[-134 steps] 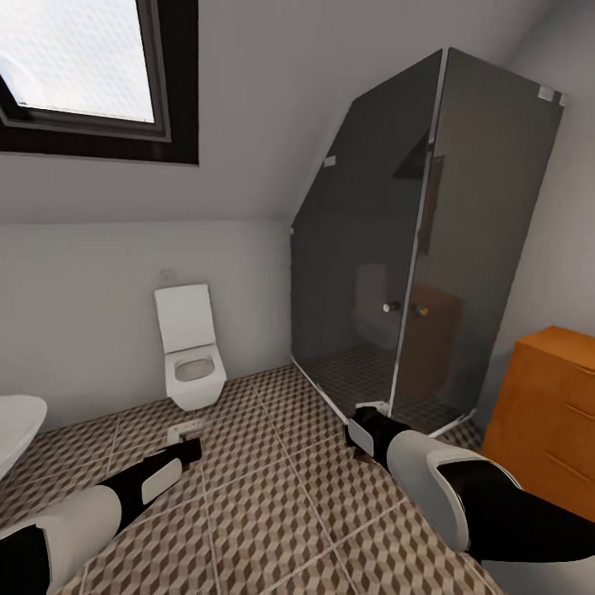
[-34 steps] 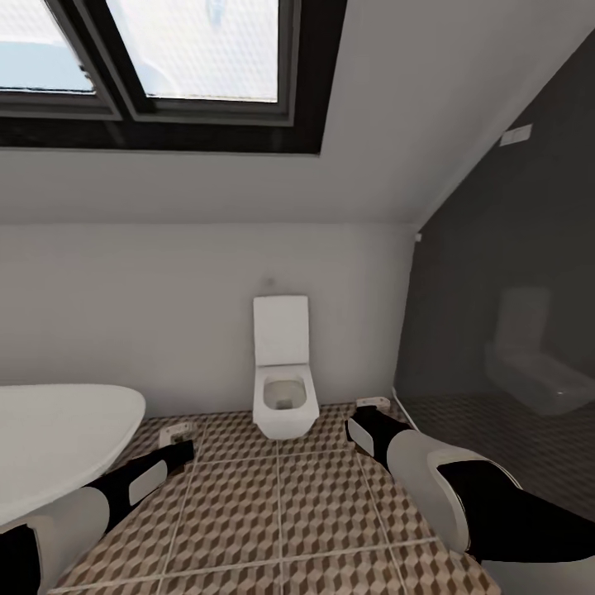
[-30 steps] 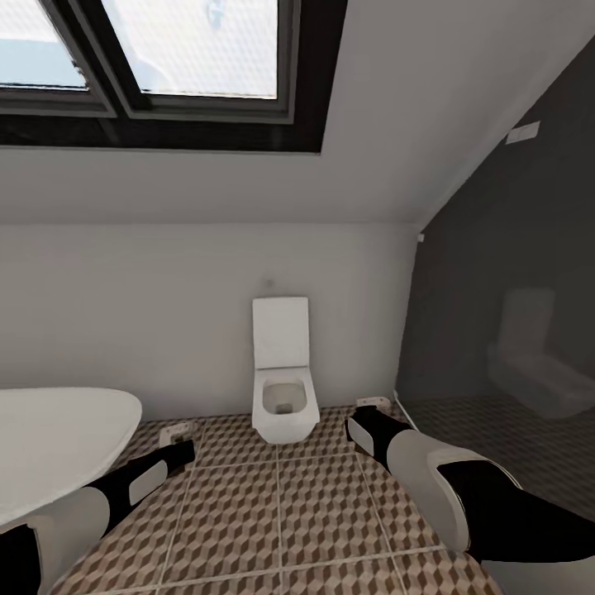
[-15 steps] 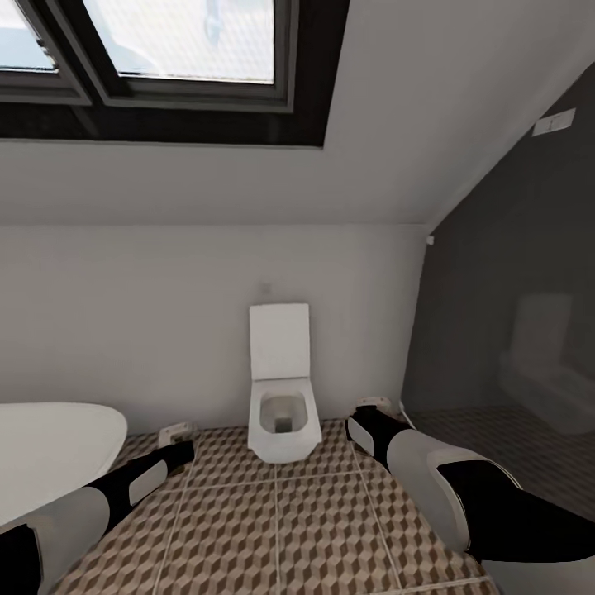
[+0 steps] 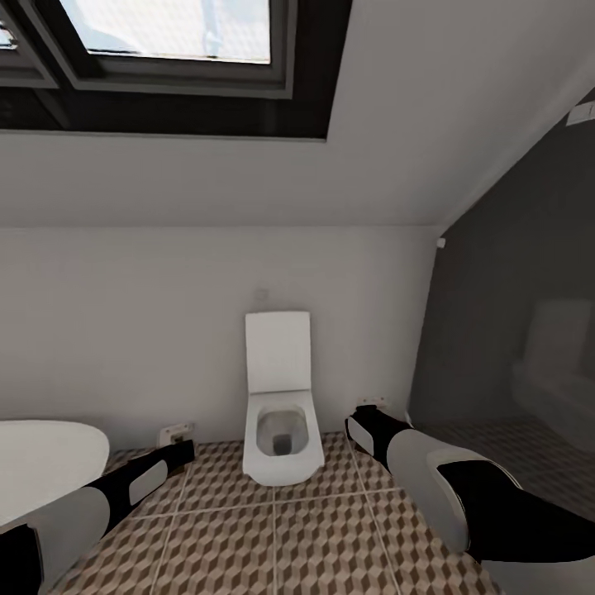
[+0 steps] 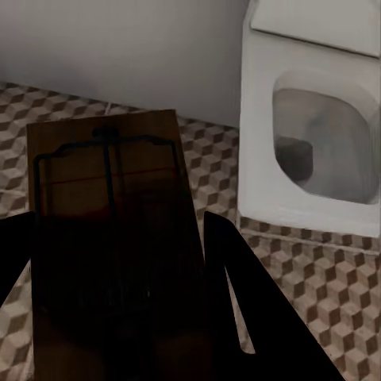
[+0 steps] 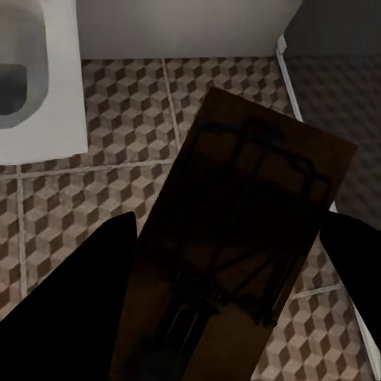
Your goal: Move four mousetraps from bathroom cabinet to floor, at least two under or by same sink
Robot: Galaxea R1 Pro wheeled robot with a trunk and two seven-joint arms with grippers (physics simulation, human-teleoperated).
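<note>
A white toilet [image 5: 281,413] is seen against the pale back wall, its lid raised and its bowl open; only a dark patch shows at the bottom of the bowl. A dark-framed skylight [image 5: 165,66] is set in the sloped ceiling above it, and a dark glass shower wall [image 5: 521,330] stands to the right. The rounded white rim of a sink [image 5: 45,463] is seen at the lower left. The bathroom floor [image 5: 314,529] is covered in tiles with a brown and beige cube pattern.

Both arms are stretched forward over the tiles. In the left wrist view, a mousetrap [image 6: 111,230] is clamped between the dark fingers of the left gripper [image 6: 119,262], its wooden board and wire frame held above the floor beside the toilet. In the right wrist view, a second mousetrap [image 7: 238,254] is gripped in the right gripper [image 7: 230,286], tilted above the tiles near the edge of the shower.
</note>
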